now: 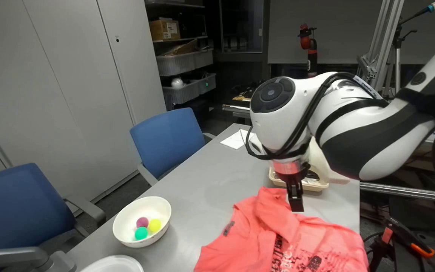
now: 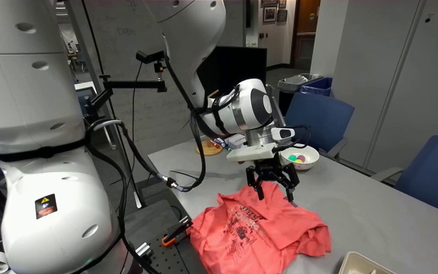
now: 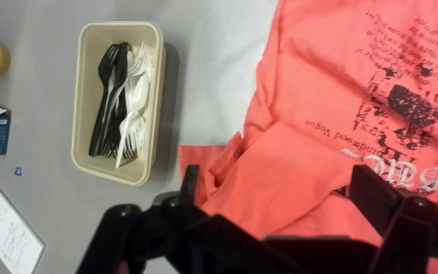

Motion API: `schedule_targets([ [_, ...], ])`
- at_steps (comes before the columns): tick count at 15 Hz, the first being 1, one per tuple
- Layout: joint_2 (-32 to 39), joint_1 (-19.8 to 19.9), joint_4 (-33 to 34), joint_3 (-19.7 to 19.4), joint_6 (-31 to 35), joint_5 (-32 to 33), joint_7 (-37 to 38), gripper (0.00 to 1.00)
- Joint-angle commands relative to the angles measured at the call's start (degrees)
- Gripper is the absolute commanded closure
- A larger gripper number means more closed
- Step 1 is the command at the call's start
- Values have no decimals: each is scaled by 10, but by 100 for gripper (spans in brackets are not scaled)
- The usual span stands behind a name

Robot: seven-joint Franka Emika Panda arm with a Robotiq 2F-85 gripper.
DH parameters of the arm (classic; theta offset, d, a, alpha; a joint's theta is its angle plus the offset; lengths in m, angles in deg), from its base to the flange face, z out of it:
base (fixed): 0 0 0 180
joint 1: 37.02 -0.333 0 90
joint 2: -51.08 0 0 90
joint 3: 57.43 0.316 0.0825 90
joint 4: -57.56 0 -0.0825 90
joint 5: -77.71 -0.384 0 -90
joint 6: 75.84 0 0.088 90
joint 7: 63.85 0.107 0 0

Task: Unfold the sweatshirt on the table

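Note:
The coral sweatshirt lies rumpled on the grey table, its dark and white print facing up. In the wrist view a flap of the sweatshirt is folded across part of the lettering, and a bunched corner sticks out by the left finger. My gripper hangs over the garment, pointing down, with its fingers spread wide. In the wrist view nothing is pinched inside the gripper; cloth shows beyond the gap. How far the fingertips are from the fabric is hard to tell.
A beige tray of black and white plastic cutlery stands close beside the sweatshirt. Also on the table are a white bowl with three balls, a white plate and a notepad. A blue chair stands alongside.

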Motion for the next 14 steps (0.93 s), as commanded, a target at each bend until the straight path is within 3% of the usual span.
schedule_targets([
  [1,9,14,-39,5,76,-28,9,0],
  [5,52,6,-62,0,165,-9,40,0],
  [8,90,-9,-59,-11,212,22,60,8],
  [14,149,-15,-41,-28,244,132,97,14],
])
